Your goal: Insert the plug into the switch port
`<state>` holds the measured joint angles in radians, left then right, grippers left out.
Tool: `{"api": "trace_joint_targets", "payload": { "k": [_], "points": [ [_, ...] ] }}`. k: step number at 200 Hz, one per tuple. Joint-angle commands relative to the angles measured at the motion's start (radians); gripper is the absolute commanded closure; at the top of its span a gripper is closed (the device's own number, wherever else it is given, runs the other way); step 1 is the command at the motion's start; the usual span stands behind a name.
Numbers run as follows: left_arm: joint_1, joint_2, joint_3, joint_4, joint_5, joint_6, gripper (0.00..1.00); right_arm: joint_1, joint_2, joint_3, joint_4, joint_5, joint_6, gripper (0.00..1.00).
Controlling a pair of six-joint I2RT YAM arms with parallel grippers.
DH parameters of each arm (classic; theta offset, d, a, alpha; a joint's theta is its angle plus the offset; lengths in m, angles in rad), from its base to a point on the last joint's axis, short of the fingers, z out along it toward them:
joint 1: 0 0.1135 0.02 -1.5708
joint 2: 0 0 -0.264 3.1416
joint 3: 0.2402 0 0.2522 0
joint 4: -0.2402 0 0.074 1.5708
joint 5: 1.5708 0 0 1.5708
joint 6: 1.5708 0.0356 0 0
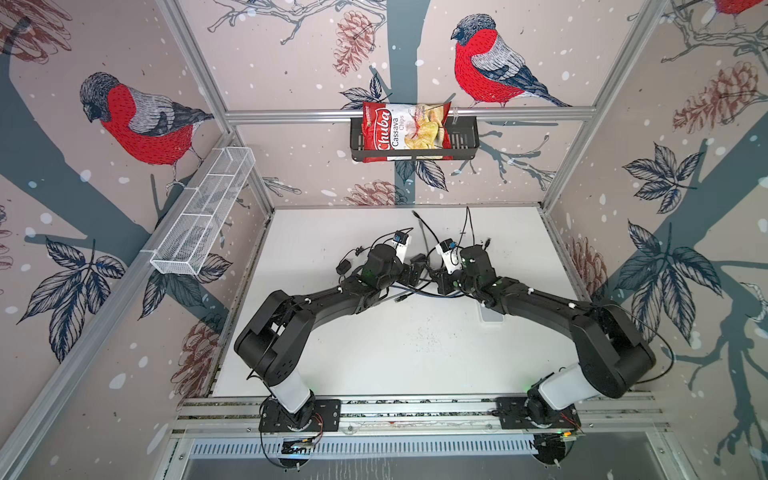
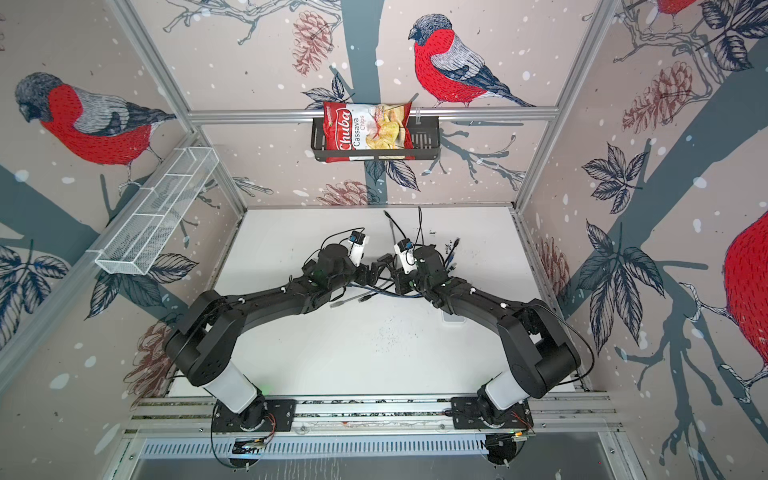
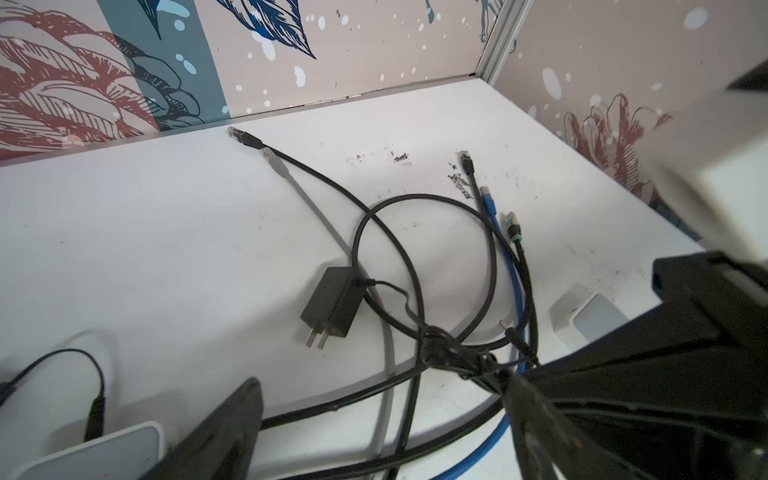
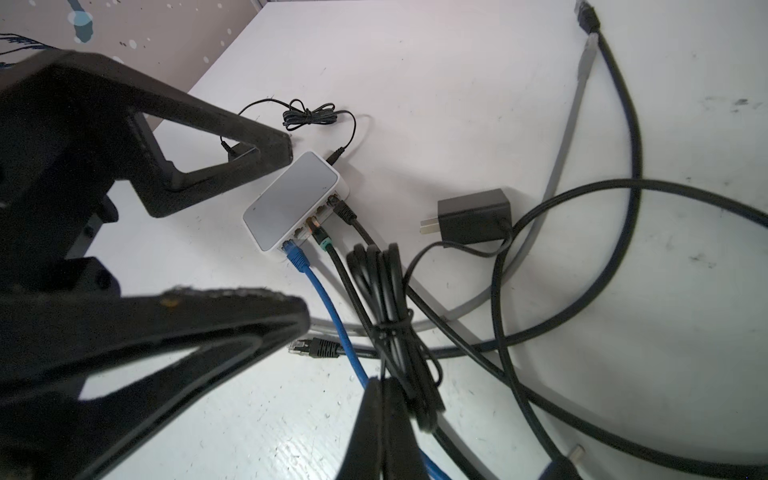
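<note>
At the middle of the table (image 4: 457, 83), towards the left, a small white switch (image 4: 291, 199) lies flat. The left arm hides it in both top views. Its row of ports faces right and holds a blue plug (image 4: 297, 255), a green-collared plug (image 4: 322, 239) and a black plug (image 4: 344, 211). At least one port between them looks free.

The left gripper (image 4: 297, 235) hovers over the switch with its jaws spread wide, and it holds nothing. Just near its lower jaw lies the task's thing, a loose black plug (image 4: 311, 347). It rests on its side on the table, close to the switch but apart from it.

Further right, a tied bundle of black cord (image 4: 395, 316) crosses the cables. The right gripper (image 4: 384, 388) has its jaws closed tight, their tip against this bundle. Whether they pinch it cannot be told. A black power adapter (image 4: 473, 216) lies to the right of the switch, and two spare cable ends, black (image 3: 245, 137) and grey (image 3: 276, 162), lie at the far edge.

The step in hand seems to be passing the cord bundle from the right gripper to the left, with insertion not yet begun. The next move calls for bringing the wide jaws across to close on the cord bundle. The plug must then be turned square to a free port and pushed in between its neighbours without snagging the cord bundle.
</note>
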<state>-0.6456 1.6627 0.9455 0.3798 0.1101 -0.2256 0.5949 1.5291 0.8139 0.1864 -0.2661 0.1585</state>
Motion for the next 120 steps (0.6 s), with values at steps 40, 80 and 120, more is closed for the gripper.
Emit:
{"api": "trace_joint_targets", "payload": {
  "k": [40,80,120],
  "points": [
    [0.001,0.059,0.093,-0.037,0.122,-0.138,0.18,0.022,-0.018,-0.01,0.075,0.016,-0.018,1.0],
    [0.022,0.073,0.093,-0.031,0.15,-0.196,0.27,0.026,-0.032,-0.022,0.093,0.022,-0.016,1.0],
    [0.031,0.084,0.101,-0.036,0.186,-0.239,0.35,0.033,-0.021,-0.015,0.098,0.045,-0.021,1.0]
  ]
}}
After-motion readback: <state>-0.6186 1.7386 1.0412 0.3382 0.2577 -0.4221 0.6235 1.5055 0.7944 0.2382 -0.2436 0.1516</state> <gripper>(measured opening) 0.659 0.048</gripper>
